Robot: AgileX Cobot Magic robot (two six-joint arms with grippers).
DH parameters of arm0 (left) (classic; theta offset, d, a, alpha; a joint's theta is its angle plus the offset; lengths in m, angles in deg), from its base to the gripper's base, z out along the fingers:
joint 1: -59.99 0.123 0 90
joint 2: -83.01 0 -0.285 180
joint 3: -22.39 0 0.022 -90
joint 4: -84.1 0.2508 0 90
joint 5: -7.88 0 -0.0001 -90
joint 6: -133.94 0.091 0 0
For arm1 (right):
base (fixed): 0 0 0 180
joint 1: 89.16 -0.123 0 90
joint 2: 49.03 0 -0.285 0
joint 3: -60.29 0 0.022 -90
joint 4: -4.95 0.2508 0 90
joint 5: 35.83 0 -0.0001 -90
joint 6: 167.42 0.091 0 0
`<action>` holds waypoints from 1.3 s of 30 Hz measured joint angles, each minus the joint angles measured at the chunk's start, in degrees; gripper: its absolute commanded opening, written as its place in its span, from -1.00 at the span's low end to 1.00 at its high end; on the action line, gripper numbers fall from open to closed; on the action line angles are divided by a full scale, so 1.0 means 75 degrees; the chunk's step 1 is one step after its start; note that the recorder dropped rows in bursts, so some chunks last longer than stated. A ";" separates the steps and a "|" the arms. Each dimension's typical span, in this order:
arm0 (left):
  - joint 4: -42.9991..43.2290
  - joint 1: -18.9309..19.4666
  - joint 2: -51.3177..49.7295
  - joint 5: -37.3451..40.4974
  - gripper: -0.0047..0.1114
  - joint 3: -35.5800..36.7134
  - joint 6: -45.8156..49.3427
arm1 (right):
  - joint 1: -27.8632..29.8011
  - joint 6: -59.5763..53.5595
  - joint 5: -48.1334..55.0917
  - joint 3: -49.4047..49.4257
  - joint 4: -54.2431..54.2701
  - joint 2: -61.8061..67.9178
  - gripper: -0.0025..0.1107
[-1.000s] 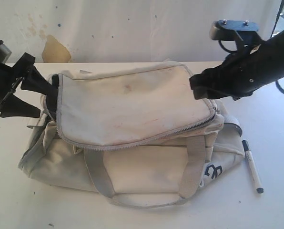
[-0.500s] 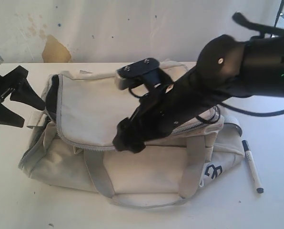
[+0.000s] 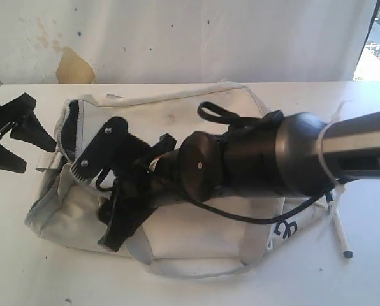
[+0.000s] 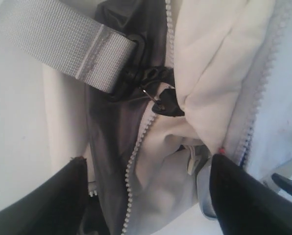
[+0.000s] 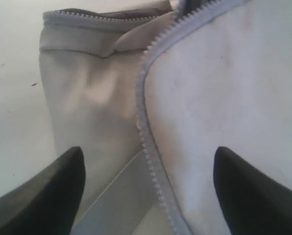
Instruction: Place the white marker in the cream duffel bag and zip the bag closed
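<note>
The white marker (image 3: 340, 234) lies on the worktop (image 3: 368, 280), outside the cream duffel bag (image 3: 196, 233) and just beside its right end, near the dark logo (image 3: 283, 229). Its upper part is hidden behind the right arm, and the dark end points toward the near edge of the worktop. We see the bag lying on its side across the middle of the worktop, its top flap folded over the body. At the left end a gap shows the dark grey lining (image 4: 107, 132), with the zipper teeth (image 4: 136, 156) parted there and a dark zipper pull (image 4: 164, 104) beside a grey webbing strap (image 4: 67, 44). The right arm reaches across the bag from the right. Its right pincer (image 3: 113, 237) sits over the bag's front left part with jaws spread wide, and in the right wrist view its fingers (image 5: 43, 196) straddle the flap's zipper edge (image 5: 146, 127). We cannot tell whether it touches the fabric. The left pincer (image 3: 36, 153) hangs just beside the bag's left end, also spread wide and gripping nothing. A stained white wall (image 3: 177, 38) stands behind.
</note>
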 measured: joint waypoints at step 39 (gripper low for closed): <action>0.0000 0.0000 0.0000 -0.0158 0.40 -0.0009 -0.0033 | -0.0225 -0.1001 -0.2053 0.0000 0.0956 -0.0227 -0.96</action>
